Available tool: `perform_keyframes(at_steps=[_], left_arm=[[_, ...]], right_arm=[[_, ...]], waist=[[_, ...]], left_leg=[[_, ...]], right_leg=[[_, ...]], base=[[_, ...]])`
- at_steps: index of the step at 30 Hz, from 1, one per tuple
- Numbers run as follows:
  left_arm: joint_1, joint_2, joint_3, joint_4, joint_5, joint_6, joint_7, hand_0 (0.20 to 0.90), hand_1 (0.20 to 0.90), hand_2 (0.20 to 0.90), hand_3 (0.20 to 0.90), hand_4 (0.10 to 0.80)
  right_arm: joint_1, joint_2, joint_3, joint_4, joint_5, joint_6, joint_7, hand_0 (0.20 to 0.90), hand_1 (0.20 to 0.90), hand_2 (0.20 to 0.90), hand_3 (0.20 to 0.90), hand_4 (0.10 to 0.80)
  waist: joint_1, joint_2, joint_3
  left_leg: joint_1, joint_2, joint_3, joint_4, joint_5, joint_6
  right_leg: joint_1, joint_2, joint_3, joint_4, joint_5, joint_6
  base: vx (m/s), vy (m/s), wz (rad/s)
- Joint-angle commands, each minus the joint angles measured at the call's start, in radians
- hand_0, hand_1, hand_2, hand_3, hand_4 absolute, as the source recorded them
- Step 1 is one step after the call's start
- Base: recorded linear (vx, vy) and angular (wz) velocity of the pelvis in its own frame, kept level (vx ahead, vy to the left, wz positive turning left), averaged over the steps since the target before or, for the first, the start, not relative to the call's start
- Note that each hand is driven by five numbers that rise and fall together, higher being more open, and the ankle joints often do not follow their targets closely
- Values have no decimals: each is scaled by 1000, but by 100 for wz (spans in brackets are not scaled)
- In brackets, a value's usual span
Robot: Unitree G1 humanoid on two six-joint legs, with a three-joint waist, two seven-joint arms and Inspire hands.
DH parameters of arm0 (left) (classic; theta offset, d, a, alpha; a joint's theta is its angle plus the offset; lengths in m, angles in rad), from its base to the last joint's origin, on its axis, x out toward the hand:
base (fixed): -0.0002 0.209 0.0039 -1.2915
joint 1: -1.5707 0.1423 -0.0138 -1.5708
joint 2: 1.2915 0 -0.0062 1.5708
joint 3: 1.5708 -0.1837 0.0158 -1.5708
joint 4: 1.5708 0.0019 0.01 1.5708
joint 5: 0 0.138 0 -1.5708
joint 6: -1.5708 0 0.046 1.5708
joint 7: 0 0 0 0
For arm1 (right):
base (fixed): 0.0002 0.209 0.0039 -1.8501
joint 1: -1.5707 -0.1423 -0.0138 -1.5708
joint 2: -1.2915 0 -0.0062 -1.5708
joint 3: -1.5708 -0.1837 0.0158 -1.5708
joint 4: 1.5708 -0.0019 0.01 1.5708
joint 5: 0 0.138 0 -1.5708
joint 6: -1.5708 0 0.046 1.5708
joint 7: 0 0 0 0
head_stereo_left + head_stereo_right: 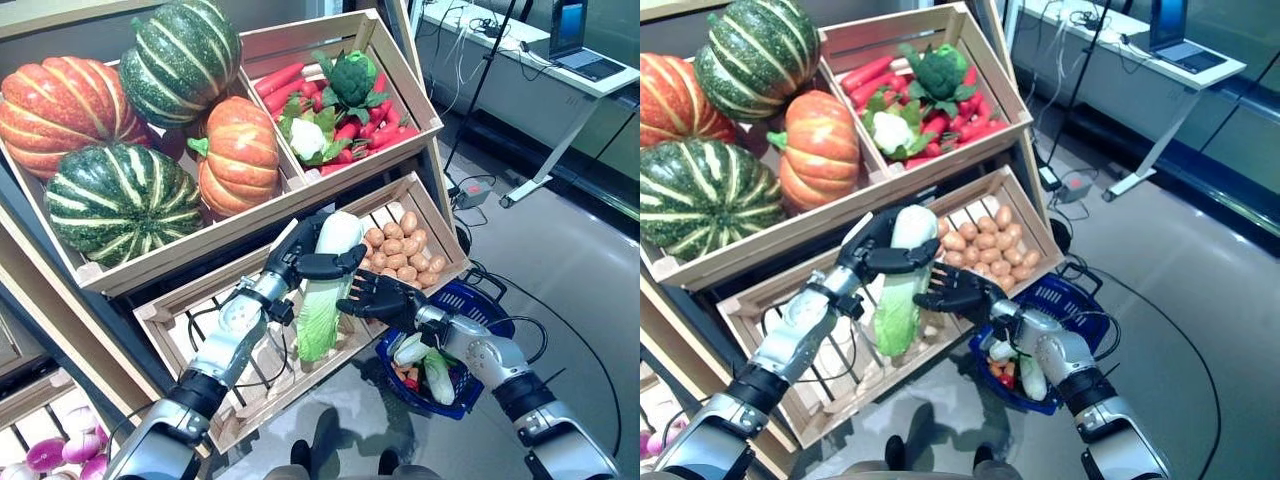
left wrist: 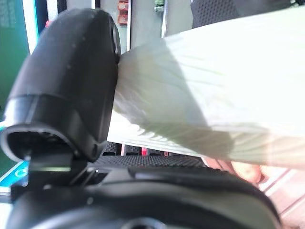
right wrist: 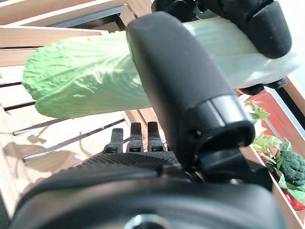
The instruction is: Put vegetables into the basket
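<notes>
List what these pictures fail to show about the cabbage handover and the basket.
- Left hand grips the cabbage; its fingers behind the stalk are hidden in both eye views.
- Whether the right hand touches the cabbage: its own thumb blocks the right wrist view.
- Basket: the right arm covers much of its contents.
- Cabbage's leafy tip: cut off in the left wrist view.

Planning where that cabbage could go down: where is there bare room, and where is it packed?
Free: the slatted lower crate left of the potatoes, under the cabbage gripped by the left hand; right hand beside it. The blue basket has some room. Crowded: the pumpkin crate and the pepper crate.
</notes>
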Motion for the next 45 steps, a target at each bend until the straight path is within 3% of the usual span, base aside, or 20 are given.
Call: perform_keyframes(at_steps=[1,16,25,34,45], left_arm=[[-84,-82,-16,-69,-140,-84,-56,300,300,300,300,400],[-111,-231,-68,-125,-394,-46,-126,300,300,300,300,400],[-138,-259,-115,-142,-424,-16,-147,300,300,300,300,400],[-91,-317,-181,-106,-690,152,-314,300,300,300,300,400],[-40,-351,-255,-32,-770,253,-442,300,300,300,300,400]], right_arm=[[-38,60,29,-69,120,-43,86,900,900,900,900,800],[-166,140,83,146,175,75,35,900,900,900,900,800],[-210,199,87,286,187,135,33,900,900,900,900,800],[-243,244,103,271,296,141,162,900,900,900,900,800],[-294,216,114,249,313,157,310,900,900,900,900,800]], waist=[[15,-9,-139],[39,-11,-147],[51,-5,-154],[54,-3,-155],[55,-14,-156]], left_leg=[[25,-27,-6,2,-64,-10],[35,-31,-26,2,-72,-6],[42,-35,-33,2,-77,-1],[43,-37,-38,2,-78,1],[39,-37,-38,2,-82,1]], right_leg=[[-28,-10,6,1,67,-26],[-17,-9,10,1,64,-35],[-8,-9,14,1,61,-39],[-10,-6,20,1,65,-41],[-15,-5,26,1,65,-39]], base=[[56,-2,-1],[2,0,0],[0,0,0],[-8,5,4],[-5,-4,1]])
